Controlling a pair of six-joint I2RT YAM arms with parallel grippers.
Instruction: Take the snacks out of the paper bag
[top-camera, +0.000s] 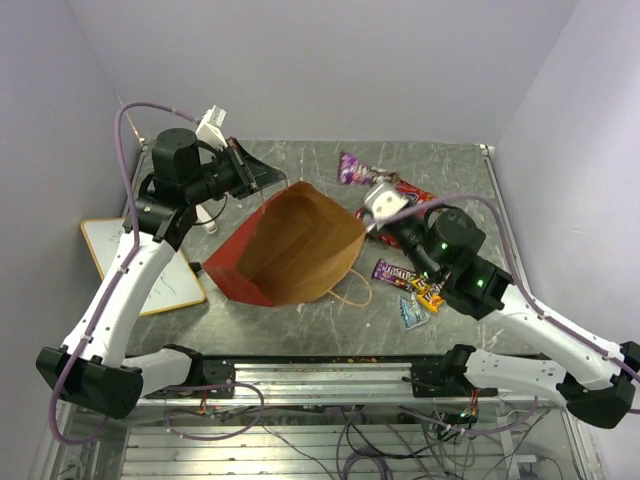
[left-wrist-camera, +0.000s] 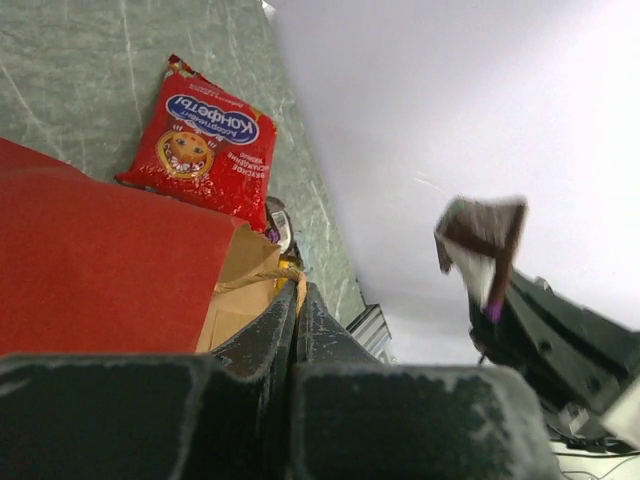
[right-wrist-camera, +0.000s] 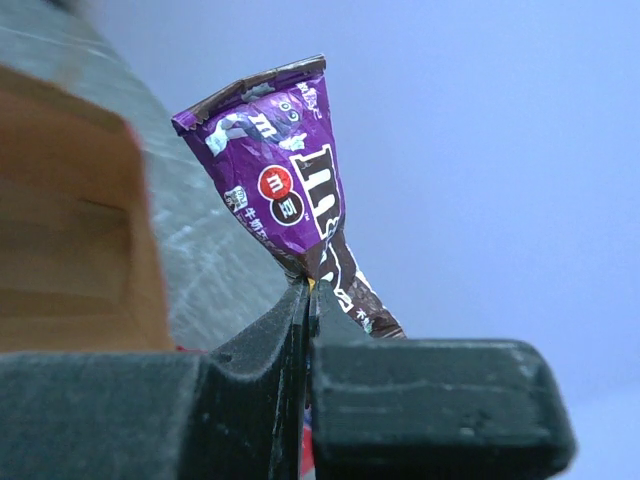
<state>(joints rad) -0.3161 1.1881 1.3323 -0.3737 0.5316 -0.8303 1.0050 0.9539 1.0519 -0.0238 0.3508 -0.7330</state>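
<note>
Right wrist, right tool (right-wrist-camera: 310, 288) pinching purple packet (right-wrist-camera: 285, 170), left tool (left-wrist-camera: 297, 293) gripping paper bag (left-wrist-camera: 100, 270)

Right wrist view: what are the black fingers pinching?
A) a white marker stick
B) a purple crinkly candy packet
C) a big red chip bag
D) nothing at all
B: the black fingers are shut tight on the middle of the purple crinkly candy packet, which sticks up above them.
</note>
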